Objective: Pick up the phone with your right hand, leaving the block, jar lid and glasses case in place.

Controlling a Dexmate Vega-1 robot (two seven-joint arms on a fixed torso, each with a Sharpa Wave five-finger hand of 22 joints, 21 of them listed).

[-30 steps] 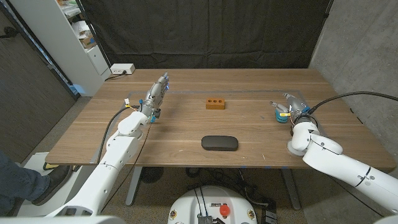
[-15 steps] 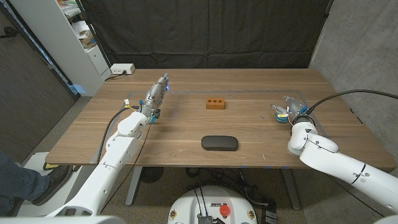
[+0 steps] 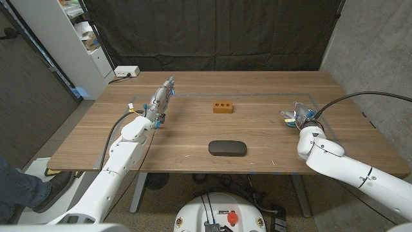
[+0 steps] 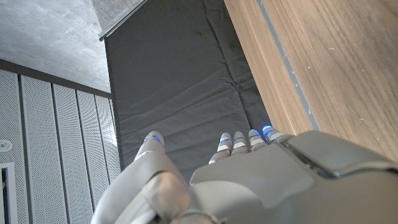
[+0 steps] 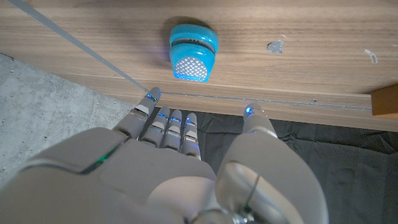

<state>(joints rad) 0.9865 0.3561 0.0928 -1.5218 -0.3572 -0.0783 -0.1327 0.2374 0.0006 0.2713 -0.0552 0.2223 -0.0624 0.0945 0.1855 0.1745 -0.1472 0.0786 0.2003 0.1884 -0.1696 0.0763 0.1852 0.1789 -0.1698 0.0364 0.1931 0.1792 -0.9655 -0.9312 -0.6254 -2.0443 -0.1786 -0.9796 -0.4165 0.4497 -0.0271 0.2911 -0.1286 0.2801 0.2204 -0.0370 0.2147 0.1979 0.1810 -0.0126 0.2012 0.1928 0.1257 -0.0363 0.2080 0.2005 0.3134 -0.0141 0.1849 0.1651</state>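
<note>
My right hand (image 3: 299,114) hovers over the table's right side, fingers straight and apart, holding nothing. A small round turquoise object (image 5: 193,53) with a white dotted face lies just beyond its fingertips (image 5: 174,124); in the head view this turquoise object (image 3: 290,118) peeks out beside the hand. An orange block (image 3: 223,107) with holes sits at mid-table, and its corner (image 5: 387,99) reaches the right wrist view. The black glasses case (image 3: 226,148) lies near the front edge. Far to the left, my left hand (image 3: 162,98) stays raised with straight fingers, empty; the left wrist view has the same hand (image 4: 249,180) past the table's edge.
The wooden table (image 3: 193,129) carries thin blue tape lines. A white shelf (image 3: 77,38) and a white power strip (image 3: 125,71) stand at the back left before a black curtain. A person's leg and shoe (image 3: 32,187) are at the lower left.
My right forearm has swung slightly towards the table's middle while the hand stays by the turquoise object. The left arm and the table's objects have not moved.
</note>
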